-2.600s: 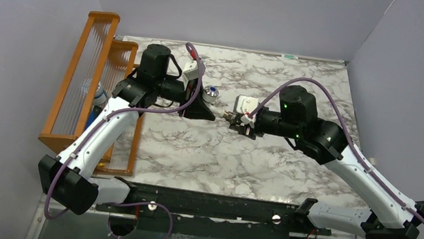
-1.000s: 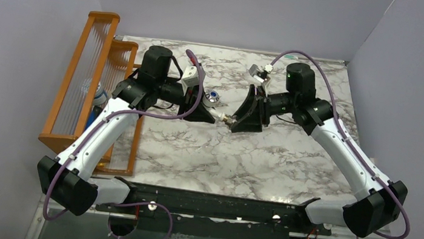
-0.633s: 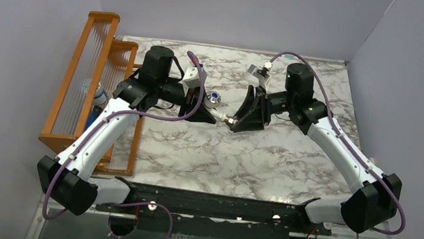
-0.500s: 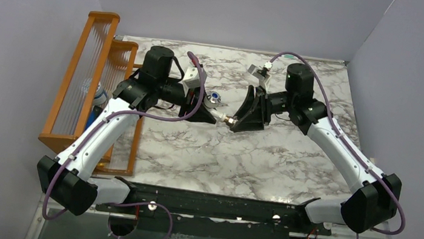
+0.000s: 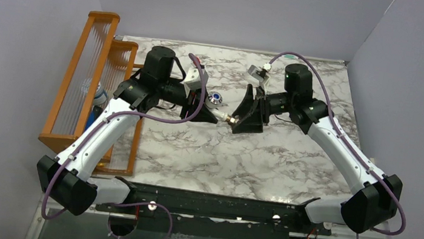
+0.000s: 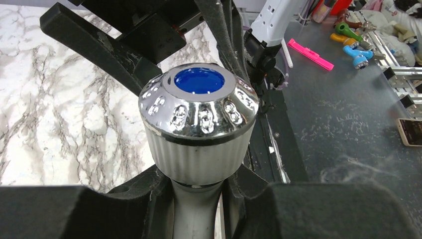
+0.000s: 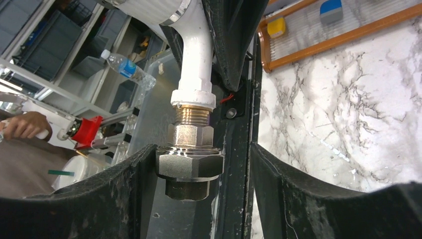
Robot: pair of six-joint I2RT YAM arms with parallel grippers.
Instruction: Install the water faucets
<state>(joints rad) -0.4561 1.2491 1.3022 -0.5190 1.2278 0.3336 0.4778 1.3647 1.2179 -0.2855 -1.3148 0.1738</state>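
My left gripper (image 5: 203,112) is shut on the white stem of the water faucet (image 5: 218,109) and holds it above the marble table. Its silvery knob with the blue dot (image 6: 199,102) fills the left wrist view, with the fingers (image 6: 124,209) clamped on the stem below it. The faucet's threaded metal end carries the brass-grey nut fitting (image 7: 189,162). My right gripper (image 7: 201,155) is open around that nut: the left finger touches it and the right finger stands apart. In the top view the right gripper (image 5: 238,121) faces the left one.
An orange wooden rack (image 5: 89,80) with small items inside stands along the table's left edge. A black rail (image 5: 211,205) runs across the near edge between the arm bases. Grey walls close in the back and both sides.
The right wrist has rolled over, so its camera box now points up and its fingers straddle the nut. The left gripper and faucet have turned slightly; the knob has shifted a little right.
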